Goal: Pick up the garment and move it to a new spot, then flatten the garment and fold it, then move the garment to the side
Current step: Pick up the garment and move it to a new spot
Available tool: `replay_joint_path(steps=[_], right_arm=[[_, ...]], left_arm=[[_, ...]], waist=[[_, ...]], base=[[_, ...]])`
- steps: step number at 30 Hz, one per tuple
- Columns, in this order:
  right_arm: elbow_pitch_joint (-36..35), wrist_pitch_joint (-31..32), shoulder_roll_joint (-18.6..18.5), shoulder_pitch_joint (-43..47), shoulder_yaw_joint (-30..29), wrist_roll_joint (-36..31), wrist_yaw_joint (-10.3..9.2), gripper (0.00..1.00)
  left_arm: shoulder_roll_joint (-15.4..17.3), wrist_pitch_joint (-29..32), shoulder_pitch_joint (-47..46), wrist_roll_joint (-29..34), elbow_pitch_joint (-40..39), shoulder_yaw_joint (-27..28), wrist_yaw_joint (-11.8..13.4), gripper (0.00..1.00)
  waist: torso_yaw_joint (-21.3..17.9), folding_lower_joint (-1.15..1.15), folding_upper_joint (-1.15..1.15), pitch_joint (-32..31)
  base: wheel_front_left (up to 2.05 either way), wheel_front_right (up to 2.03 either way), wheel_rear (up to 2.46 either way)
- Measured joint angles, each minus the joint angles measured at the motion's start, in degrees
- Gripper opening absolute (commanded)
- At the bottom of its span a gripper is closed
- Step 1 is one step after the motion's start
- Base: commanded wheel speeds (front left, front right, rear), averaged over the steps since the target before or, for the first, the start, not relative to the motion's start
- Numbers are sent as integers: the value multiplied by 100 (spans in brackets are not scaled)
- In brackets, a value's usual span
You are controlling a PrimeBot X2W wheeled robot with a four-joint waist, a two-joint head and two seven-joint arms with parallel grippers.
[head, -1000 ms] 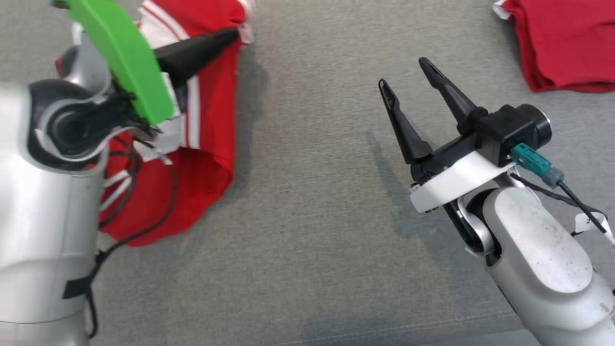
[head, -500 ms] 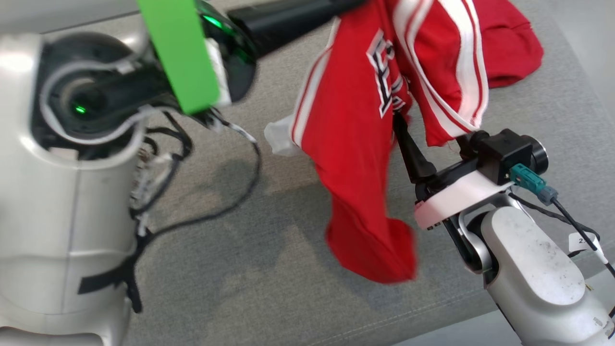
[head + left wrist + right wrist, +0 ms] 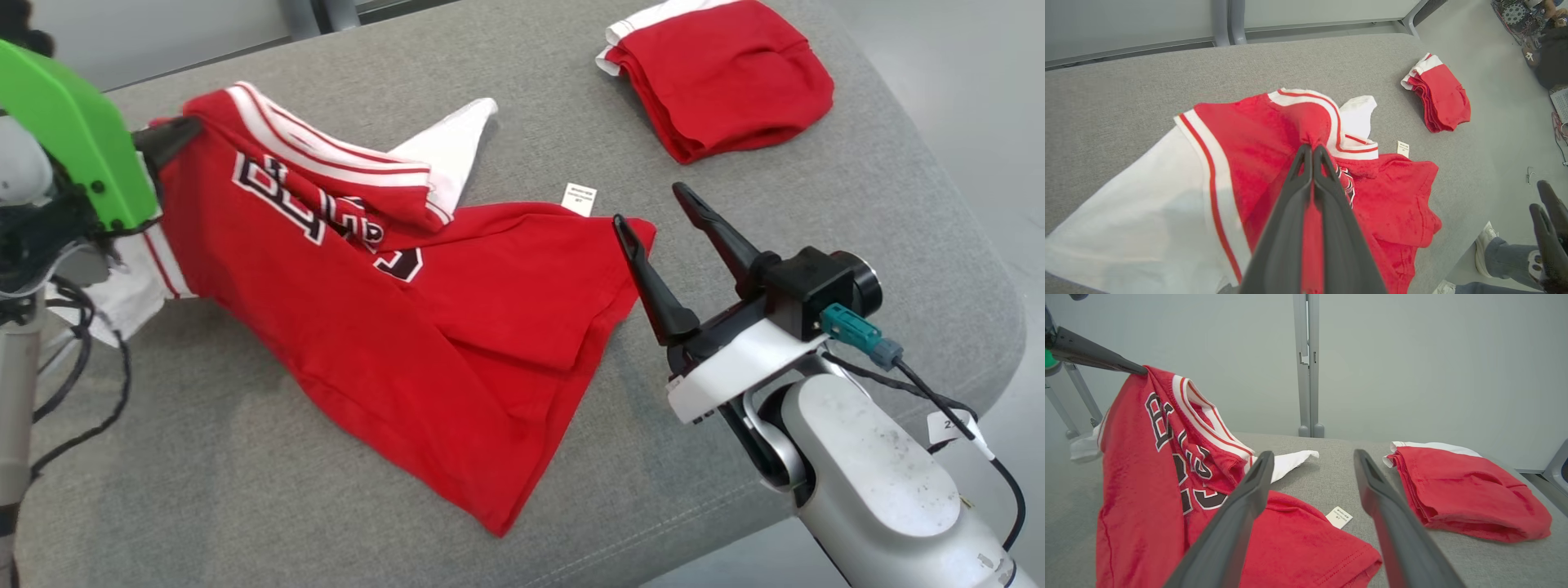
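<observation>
While pinching shirt (image 3: pixel 392 327) at 10 o'clock with left gripper (image 3: pixel 1312 148) clamped, holding right gripper (image 3: pixel 649 205) wide apart, empty, at 2. Picked up; yet to flatten, fold, shift aside.

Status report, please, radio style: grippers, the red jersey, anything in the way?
Left gripper shut on red jersey, partly lifted. Right gripper open, empty. Folded red garment lies apart.

The head camera looks down from above at the gray table (image 3: pixel 522 106). The left wrist camera sits just behind the left gripper (image 3: pixel 1312 148), close above the red shirt (image 3: pixel 1257 134), looking down. The right wrist camera sits low behind the right gripper (image 3: pixel 1313 454), looking flat across the table. All three see the shirt and the folded red pile (image 3: pixel 727 73).
</observation>
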Motion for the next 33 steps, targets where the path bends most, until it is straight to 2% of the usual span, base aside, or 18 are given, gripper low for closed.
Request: replay_joint_path(steps=[4, 8, 10, 13, 15, 17, 21, 22, 23, 24, 29, 33], right_arm=[[9, 0, 3, -3, 70, -10, 42, 100], [73, 2, -64, -30, 126, -91, 132, 100], [107, 4, -164, -82, 142, -140, 181, 100], [172, 71, -383, -248, 140, -237, 254, 100], [204, 141, -511, -416, 149, -376, 315, 100], [256, 212, -614, -625, 172, -489, 399, 100], [383, 386, -749, -964, 293, -610, 579, 100], [415, 422, -764, -1006, 321, -612, 610, 100], [461, 475, -768, -1051, 361, -616, 657, 100], [506, 519, -766, -1079, 396, -617, 691, 100], [865, 823, -878, -1308, 725, -766, 860, 100], [1133, 1029, -965, -1587, 886, -832, 899, 100]], left_arm=[[108, -244, -2, 256, 123, 0, -1, 0], [280, -315, -1, 681, 321, -330, -52, 0], [268, -316, -1, 736, 405, -433, -59, 0], [305, -437, -5, 1096, 453, -780, -218, 0], [513, -531, -25, 1560, 460, -1038, -356, 0], [687, -689, -52, 1880, 513, -1118, -358, 0], [737, -1217, -218, 2341, 555, -1203, -404, 0], [713, -1377, -265, 2401, 581, -1193, -390, 42], [688, -1532, -304, 2482, 603, -1194, -370, 77], [648, -1656, -340, 2546, 625, -1198, -365, 100], [49, -1928, -307, 2350, 843, -1287, -304, 100], [-194, -2286, -146, 2206, 782, -1247, -289, 100]], waist=[[-95, 0, 0, 44], [-180, 0, 0, 101], [-172, 0, 0, 107], [-98, 0, 0, 94], [-19, 0, 0, 80], [71, 0, 0, 69], [286, 0, 0, 40], [345, 0, 0, 32], [409, 0, 0, 23], [472, 0, 0, 15], [896, 0, 0, -40], [1201, 0, 0, -81]], base=[[0, 0, 0], [0, 0, 0], [0, 0, 0], [0, 0, 0], [0, 0, 0], [0, 0, 0], [0, 0, 0], [0, 0, 0], [0, 0, 0], [0, 0, 0], [0, 0, 0], [0, 0, 0]])
